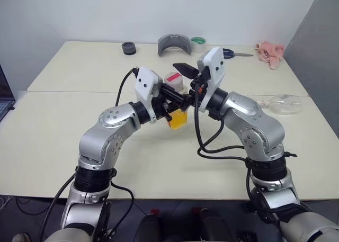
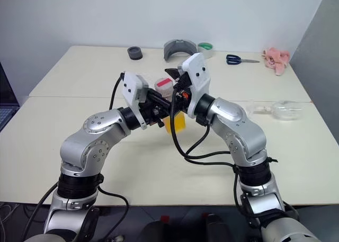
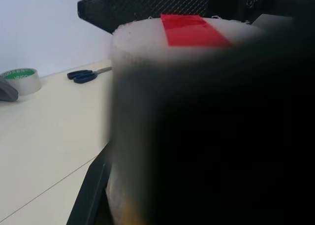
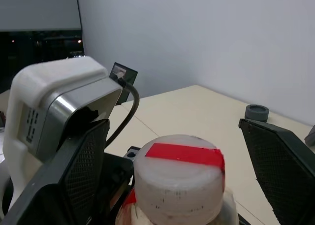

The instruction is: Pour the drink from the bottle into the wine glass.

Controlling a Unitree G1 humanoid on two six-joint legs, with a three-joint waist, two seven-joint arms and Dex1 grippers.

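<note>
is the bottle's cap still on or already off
On. The red-and-white cap sits on the bottle in the left gripper; the right gripper's open jaws flank it.

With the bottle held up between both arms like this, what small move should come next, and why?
Probably close the right claw on the cap to twist it off. The left claw holds the bottle, the cap is still on, and the right fingers stand open either side of it.

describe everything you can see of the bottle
The bottle is small, of clear plastic, with a white cap crossed by a red strip. Orange-yellow drink fills its lower part. It stands upright above the table, gripped around its body by the left end effector. The right end effector is open, one finger on each side of the cap, not clamping it.
</note>
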